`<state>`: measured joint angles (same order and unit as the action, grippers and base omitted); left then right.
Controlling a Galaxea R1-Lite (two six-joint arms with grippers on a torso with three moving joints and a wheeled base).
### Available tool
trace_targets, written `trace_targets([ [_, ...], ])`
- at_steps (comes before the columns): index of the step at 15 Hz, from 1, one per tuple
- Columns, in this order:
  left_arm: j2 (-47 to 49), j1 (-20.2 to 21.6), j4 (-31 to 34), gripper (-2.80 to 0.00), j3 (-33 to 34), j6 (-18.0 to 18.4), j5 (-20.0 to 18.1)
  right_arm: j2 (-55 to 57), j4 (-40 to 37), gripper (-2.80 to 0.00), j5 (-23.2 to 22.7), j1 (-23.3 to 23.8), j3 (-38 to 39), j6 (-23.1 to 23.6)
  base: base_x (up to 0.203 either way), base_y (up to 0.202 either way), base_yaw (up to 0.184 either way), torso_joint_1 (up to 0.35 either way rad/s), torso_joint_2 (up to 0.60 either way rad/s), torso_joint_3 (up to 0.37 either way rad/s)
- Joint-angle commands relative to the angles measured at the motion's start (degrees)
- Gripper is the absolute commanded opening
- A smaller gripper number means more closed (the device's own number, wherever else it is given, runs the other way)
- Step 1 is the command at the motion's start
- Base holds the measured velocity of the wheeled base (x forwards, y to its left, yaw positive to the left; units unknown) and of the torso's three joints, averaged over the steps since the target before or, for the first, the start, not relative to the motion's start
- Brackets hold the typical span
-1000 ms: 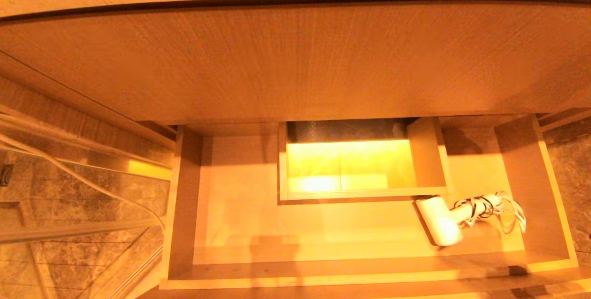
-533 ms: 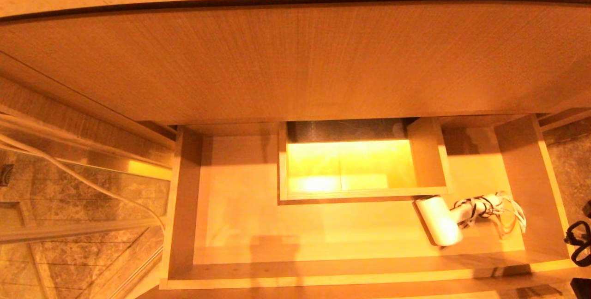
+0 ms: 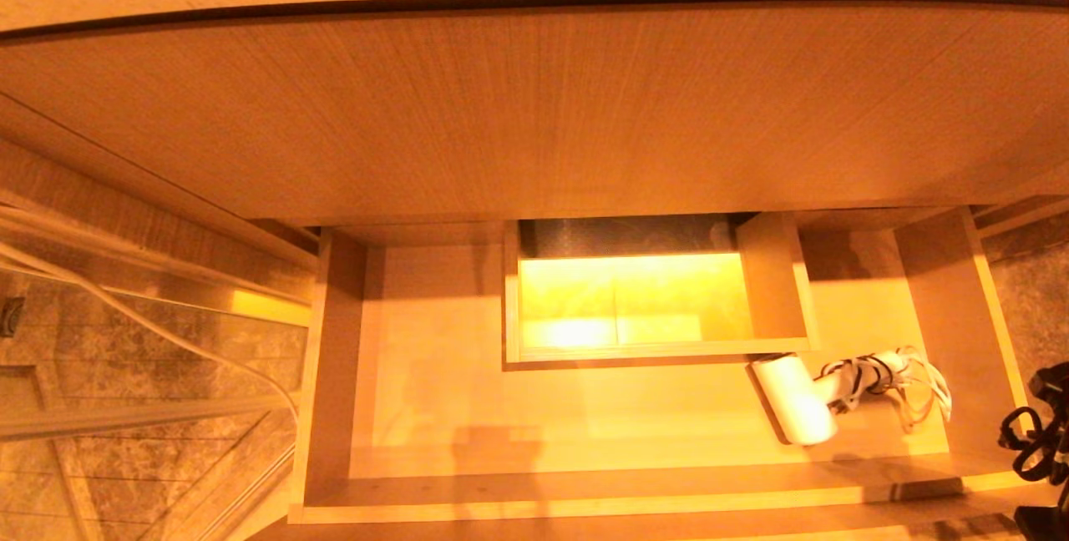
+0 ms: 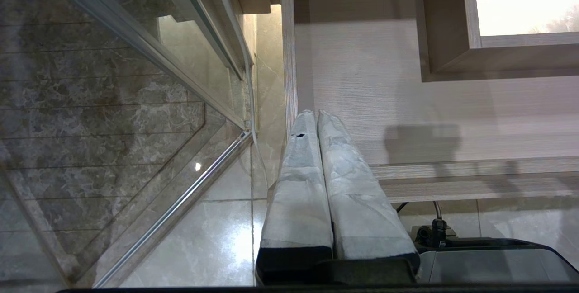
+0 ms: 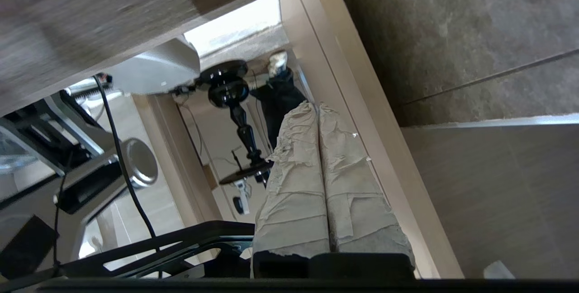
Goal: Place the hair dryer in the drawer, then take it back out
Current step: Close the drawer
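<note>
Marble floor and the robot's base fill the near edge, where the right gripper (image 5: 318, 110), fingers pressed together and empty, sits at the head view's lower right. Beyond it the open drawer (image 3: 330, 374) holds the hair dryer (image 3: 797, 403) at its right end, so stowing looks done and retrieval remains. Parked out of the head view, the left gripper (image 4: 311, 116) is likewise closed.

Warm glare floods the boxed cut-out (image 3: 626, 307); edges bow.

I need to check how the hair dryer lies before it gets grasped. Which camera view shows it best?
The head view: the hair dryer lies whole in the open drawer, at its right end, cord bundled beside it. Neither wrist view shows the dryer; the left sees an empty stretch of the drawer floor.
</note>
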<state>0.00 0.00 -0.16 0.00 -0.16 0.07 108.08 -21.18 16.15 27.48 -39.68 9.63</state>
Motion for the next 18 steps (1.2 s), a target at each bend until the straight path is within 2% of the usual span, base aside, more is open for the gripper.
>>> trace_targets([
  [1,0.0,0.0,0.0,-2.80,0.0,0.0,0.0,2.1,0.1,-2.80,0.1,-0.1,-0.3,0.4,0.000,0.000,0.000,0.000,0.00,0.000],
  [10,0.0,0.0,0.0,-2.80,0.0,0.0,0.0,7.6,5.6,-2.80,0.1,-0.6,-2.3,1.1,0.000,0.000,0.000,0.000,0.00,0.000],
  [18,0.0,0.0,0.0,-2.80,0.0,0.0,0.0,6.2,14.0,-2.80,0.0,-0.8,-2.4,1.4,0.000,0.000,0.000,0.000,0.00,0.000],
])
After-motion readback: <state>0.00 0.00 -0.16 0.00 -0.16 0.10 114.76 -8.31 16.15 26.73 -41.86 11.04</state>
